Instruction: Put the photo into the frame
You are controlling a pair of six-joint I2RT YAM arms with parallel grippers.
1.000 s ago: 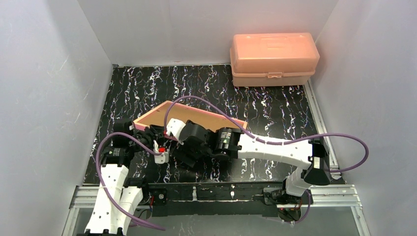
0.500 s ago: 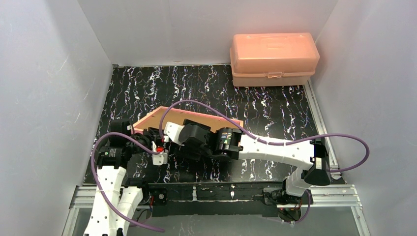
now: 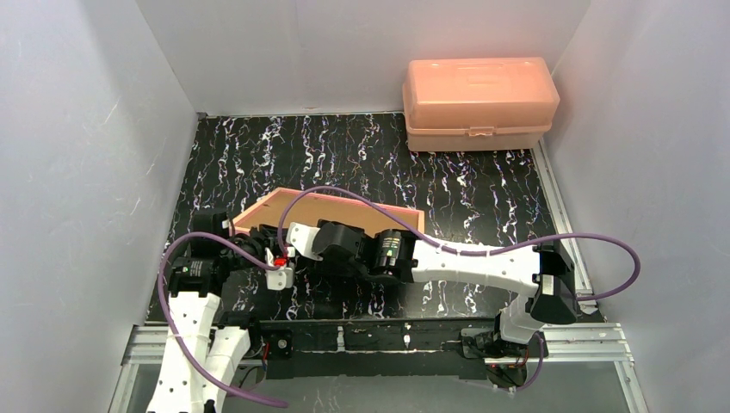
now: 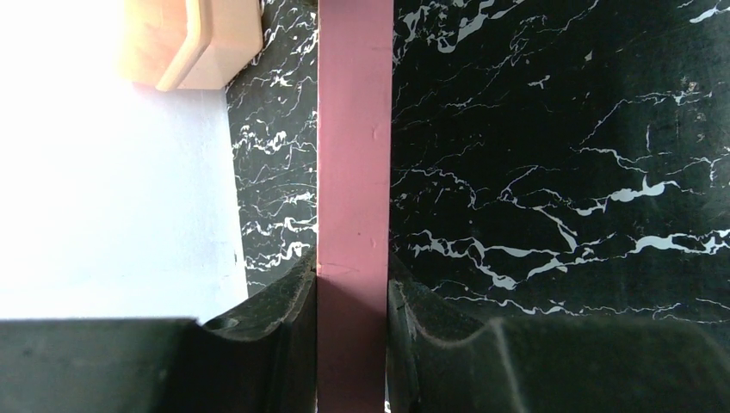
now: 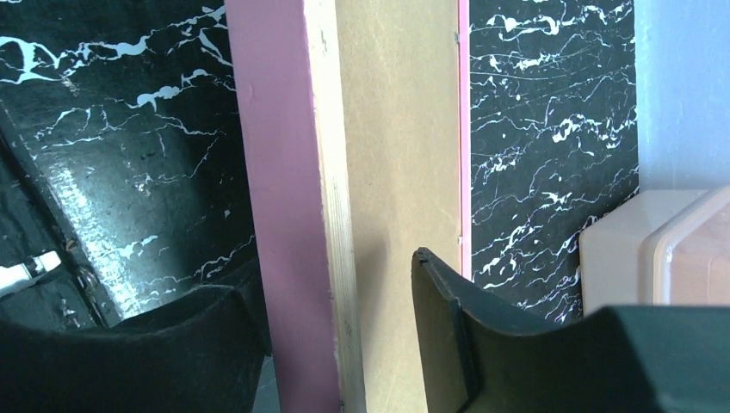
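The frame (image 3: 344,209) stands tilted on the black table, its tan back facing up, and a brown backing board (image 5: 400,129) sits in that back. My left gripper (image 3: 269,251) holds the frame's near left end; in the left wrist view the pink frame rail (image 4: 355,129) is pinched between the fingers of the left gripper (image 4: 353,275). My right gripper (image 3: 294,237) straddles the pink and wood-coloured frame rail (image 5: 275,172). The right gripper (image 5: 336,292) has one finger beside the pink face and the other over the board, with a gap left. The photo is out of view.
A peach plastic box (image 3: 479,103) stands shut at the back right corner, also seen as the peach box (image 4: 202,43) and the peach box (image 5: 663,249). White walls enclose the left, back and right. A purple cable (image 3: 361,196) arcs over the frame.
The right gripper's jaws have narrowed round the frame rail and its wrist has sunk lower. The frame's tan face looks narrower from above. The left gripper keeps its hold.
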